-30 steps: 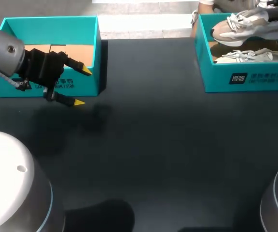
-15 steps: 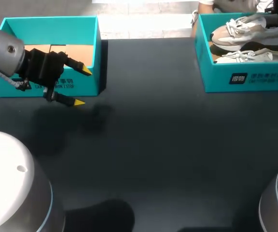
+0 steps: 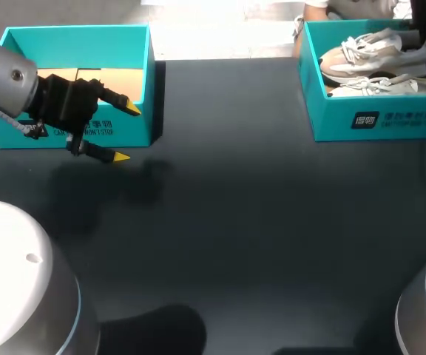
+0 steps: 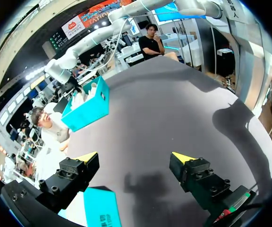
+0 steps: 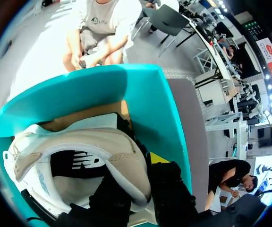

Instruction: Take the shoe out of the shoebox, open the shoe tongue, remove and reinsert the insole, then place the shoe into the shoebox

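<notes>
One shoe (image 3: pixel 376 53), judged light and soft-sided, in box (image 3: pixel 333 111) at 1 o'clock: right gripper (image 5: pixel 140 172) clamps its stiffer heel, likely the best hold. Left gripper (image 3: pixel 127 133) gapes.

shoe (image 3: pixel 372 55): beige-white sneaker, heel raised | inside teal shoebox (image 3: pixel 390 122) | over second sneaker (image 3: pixel 379 86)

Table (image 3: pixel 257 222): dark, matte top, plain across the middle. A soft shadow (image 3: pixel 132 185) lies on it just in front of the left-hand box; a darker one (image 3: pixel 154 333) sits at the near edge.

Teal box (image 3: pixel 72 44) at the far left corner, open-topped and upright. Its floor is brown cardboard (image 3: pixel 117 78) with a seam down it, and there is dark print (image 3: pixel 103 127) on the front wall. One corner of it also shows in the left wrist view.
</notes>
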Motion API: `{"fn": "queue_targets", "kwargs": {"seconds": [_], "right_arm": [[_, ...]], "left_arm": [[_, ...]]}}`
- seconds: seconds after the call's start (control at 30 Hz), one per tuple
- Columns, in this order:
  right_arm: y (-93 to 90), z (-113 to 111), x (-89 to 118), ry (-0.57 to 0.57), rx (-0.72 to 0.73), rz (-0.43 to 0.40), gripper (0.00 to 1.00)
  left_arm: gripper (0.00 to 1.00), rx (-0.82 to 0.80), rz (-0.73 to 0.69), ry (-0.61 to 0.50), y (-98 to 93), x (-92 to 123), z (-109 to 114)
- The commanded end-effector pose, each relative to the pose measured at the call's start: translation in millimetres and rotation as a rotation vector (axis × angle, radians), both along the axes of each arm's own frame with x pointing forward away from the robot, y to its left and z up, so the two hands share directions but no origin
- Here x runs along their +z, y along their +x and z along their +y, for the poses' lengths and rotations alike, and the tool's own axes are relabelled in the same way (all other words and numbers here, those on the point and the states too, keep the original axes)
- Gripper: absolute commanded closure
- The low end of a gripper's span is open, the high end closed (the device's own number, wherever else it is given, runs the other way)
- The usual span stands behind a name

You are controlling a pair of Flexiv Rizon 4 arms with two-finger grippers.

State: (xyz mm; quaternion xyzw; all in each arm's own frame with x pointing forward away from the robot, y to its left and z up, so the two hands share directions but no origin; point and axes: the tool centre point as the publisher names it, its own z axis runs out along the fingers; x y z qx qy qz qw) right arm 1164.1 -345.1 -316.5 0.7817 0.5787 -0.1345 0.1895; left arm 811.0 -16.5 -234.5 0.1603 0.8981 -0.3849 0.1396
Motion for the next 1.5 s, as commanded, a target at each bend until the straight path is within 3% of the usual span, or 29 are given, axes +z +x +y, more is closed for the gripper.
{"fn": "queue_targets", "kwargs": {"seconds": [0.03, 0.23, 0.63, 0.77, 1.0, 1.3, 1.4, 1.5], "right_arm": [[5.9, -5.9, -10.2, 0.001, -0.01, 0.019, 1.0], [-2.8, -16.0, -24.2, -0.004, -0.007, 0.03, 1.0], [5.2, -22.7, -54.8, 0.001, 0.033, 0.06, 1.0], [9.5, -17.3, -45.2, 0.003, 0.038, 0.064, 0.62], [4.6, -18.0, -42.4, 0.004, 0.034, 0.054, 0.55], [-7.5, -11.6, -16.7, 0.028, 0.034, 0.0, 0.47], [-9.0, -9.8, -22.5, 0.03, 0.043, -0.014, 0.45], [-11.1, 0.2, -6.8, 0.045, 0.045, -0.032, 0.44]], "left_arm": [[0.0, 0.001, 0.001, 0.004, -0.2, 0.5, -0.3], [0.0, 0.001, 0.001, 0.004, -0.2, 0.5, -0.3], [0.0, 0.001, 0.001, 0.004, -0.2, 0.5, -0.3], [0.0, 0.001, 0.001, 0.004, -0.2, 0.5, -0.3], [0.0, 0.001, 0.001, 0.004, -0.2, 0.5, -0.3], [0.0, 0.001, 0.001, 0.004, -0.2, 0.5, -0.3], [0.0, 0.001, 0.001, 0.004, -0.2, 0.5, -0.3], [0.0, 0.001, 0.001, 0.004, -0.2, 0.5, -0.3]]}}
